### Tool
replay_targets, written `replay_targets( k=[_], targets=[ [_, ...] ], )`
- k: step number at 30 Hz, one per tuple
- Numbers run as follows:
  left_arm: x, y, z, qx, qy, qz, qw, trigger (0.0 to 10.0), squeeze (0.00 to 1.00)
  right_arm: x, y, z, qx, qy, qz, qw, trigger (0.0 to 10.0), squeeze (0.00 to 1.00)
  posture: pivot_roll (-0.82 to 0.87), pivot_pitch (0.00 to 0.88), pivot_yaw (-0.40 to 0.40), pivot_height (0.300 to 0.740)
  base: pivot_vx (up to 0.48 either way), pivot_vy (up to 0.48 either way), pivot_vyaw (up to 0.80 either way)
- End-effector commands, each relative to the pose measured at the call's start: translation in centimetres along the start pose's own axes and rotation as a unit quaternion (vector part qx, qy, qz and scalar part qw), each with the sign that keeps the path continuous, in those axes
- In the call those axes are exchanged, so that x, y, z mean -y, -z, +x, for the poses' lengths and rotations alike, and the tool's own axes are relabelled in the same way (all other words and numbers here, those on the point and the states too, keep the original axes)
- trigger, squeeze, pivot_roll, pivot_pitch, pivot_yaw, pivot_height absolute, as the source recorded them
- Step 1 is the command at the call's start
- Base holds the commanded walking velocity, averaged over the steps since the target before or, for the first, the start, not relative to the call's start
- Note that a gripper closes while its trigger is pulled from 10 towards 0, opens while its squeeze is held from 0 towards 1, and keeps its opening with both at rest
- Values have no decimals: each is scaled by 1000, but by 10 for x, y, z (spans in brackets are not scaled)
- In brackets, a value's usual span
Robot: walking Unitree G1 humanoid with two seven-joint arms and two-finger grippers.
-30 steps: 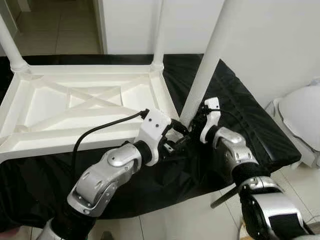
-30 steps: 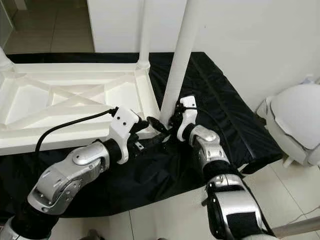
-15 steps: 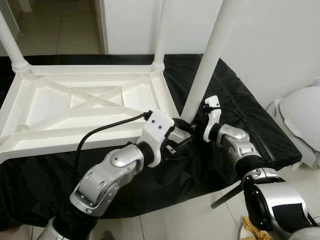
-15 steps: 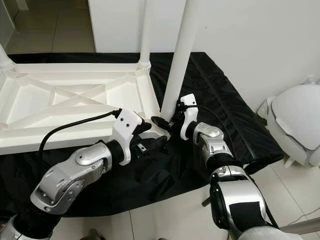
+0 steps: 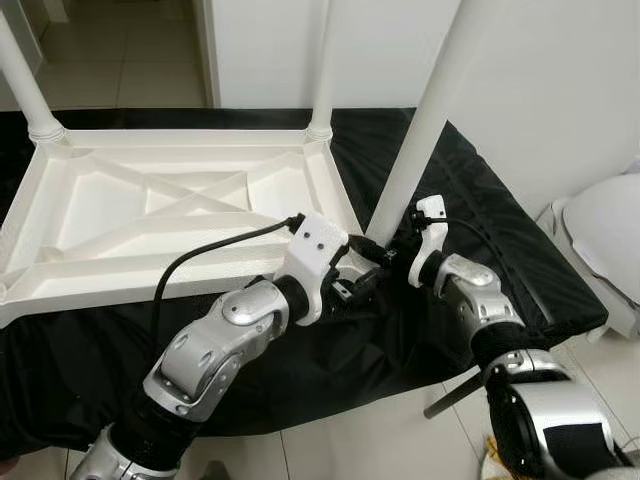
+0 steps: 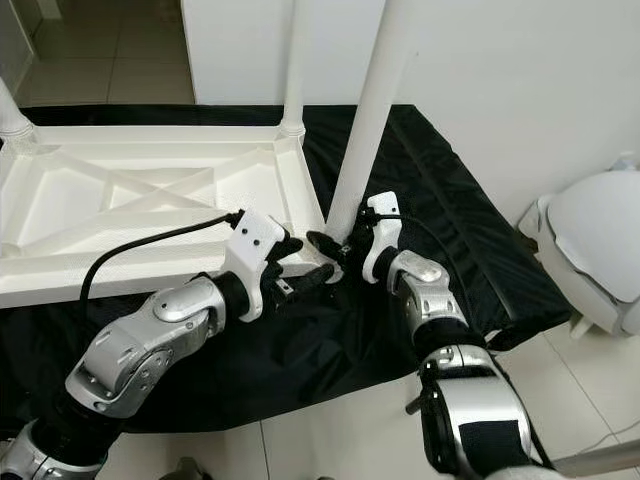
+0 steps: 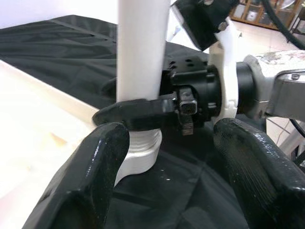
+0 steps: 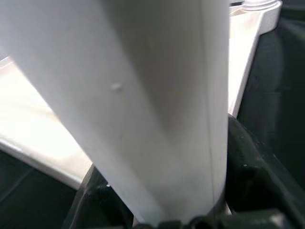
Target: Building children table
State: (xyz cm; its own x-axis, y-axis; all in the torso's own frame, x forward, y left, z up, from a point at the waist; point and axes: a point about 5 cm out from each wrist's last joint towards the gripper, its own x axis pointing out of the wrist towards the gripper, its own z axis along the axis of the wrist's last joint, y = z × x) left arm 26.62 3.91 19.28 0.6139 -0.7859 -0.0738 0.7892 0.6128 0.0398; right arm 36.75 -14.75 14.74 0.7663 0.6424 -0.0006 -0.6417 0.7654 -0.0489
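The white plastic table top (image 5: pixel 110 285) lies upside down on a black cloth (image 5: pixel 480 200). A long white leg (image 5: pixel 420 130) stands tilted at its near right corner, its foot in the corner socket (image 7: pixel 140 155). My right gripper (image 5: pixel 378 250) is shut on the leg just above the socket, and one finger (image 7: pixel 138 112) wraps around it. The leg (image 8: pixel 143 95) rises close before the right wrist camera. My left gripper (image 7: pixel 176 171) is open just in front of the socket, its fingers (image 7: pixel 97 176) wide apart with nothing between them.
Two other legs (image 5: pixel 320 70) (image 5: pixel 25 90) stand upright at the far corners. A white rounded object (image 5: pixel 605 240) sits on the floor to the right. A dark stick (image 5: pixel 455 390) lies on the tiles by the cloth's edge. A white wall is close behind.
The view has shifted slightly. My right gripper stays shut on the leg, and my left arm has edged a little towards the corner socket.
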Motion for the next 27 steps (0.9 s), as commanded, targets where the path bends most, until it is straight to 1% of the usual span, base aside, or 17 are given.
replay_targets(
  k=[1,2,4,6,8,10,11,13,14,16,17,18,20,21,23,26,27],
  targets=[
    [4,-3,1,5,58,6,998,10000,0,8,3,-9,17,63,34,997,0,0,-32,47,-55,740,0,0,0],
    [3,-3,2,5,56,7,998,10000,0,6,6,-11,20,81,35,996,0,0,-36,41,-43,740,0,0,0],
    [3,-3,2,5,56,7,998,10000,0,6,6,-11,20,81,35,996,0,0,-36,41,-43,740,0,0,0],
    [2,-3,3,3,58,9,998,10000,0,0,11,-15,25,118,41,992,0,0,-39,27,-41,740,0,0,0],
    [2,-3,3,2,60,11,998,10000,0,-3,12,-16,26,135,46,989,0,0,-39,27,-41,740,0,0,0],
    [2,-3,3,2,60,11,998,10000,0,-3,12,-16,26,135,46,989,0,0,-39,27,-41,740,0,0,0],
    [1,-3,3,2,62,13,998,10000,0,-5,13,-17,25,151,56,987,0,0,-43,24,-43,740,0,0,0],
    [-2,-4,4,5,59,16,998,10000,0,-15,7,-14,36,193,55,979,0,0,-51,17,-51,740,0,0,0],
    [-2,-4,4,5,59,16,998,10000,0,-15,7,-14,36,193,55,979,0,0,-51,17,-51,740,0,0,0],
    [-3,-4,5,8,57,16,998,10000,0,-28,-1,-10,48,228,52,971,0,0,-57,7,-62,740,0,0,0],
    [-3,-4,5,8,57,16,998,10000,0,-28,-1,-10,48,228,52,971,0,0,-57,7,-62,740,0,0,0],
    [-2,-3,5,8,58,16,998,10000,0,-34,-3,-9,51,240,50,968,0,0,-57,7,-62,740,0,0,0],
    [-2,-3,5,8,58,16,998,10000,0,-34,-3,-9,51,240,50,968,0,0,-57,7,-62,740,0,0,0],
    [-2,-3,7,12,57,13,998,10000,0,-42,-8,-7,55,288,38,955,0,0,-66,0,-68,740,0,0,0],
    [-2,-3,7,12,57,13,998,10000,0,-42,-8,-7,55,288,38,955,0,0,-66,0,-68,740,0,0,0],
    [-1,-3,8,14,58,12,998,10000,0,-44,-8,-8,53,305,40,950,0,0,-66,0,-68,740,0,0,0],
    [-1,-3,8,16,59,11,998,10000,0,-47,-6,-8,45,322,52,944,0,0,-79,0,-64,740,0,0,0]
  ],
)
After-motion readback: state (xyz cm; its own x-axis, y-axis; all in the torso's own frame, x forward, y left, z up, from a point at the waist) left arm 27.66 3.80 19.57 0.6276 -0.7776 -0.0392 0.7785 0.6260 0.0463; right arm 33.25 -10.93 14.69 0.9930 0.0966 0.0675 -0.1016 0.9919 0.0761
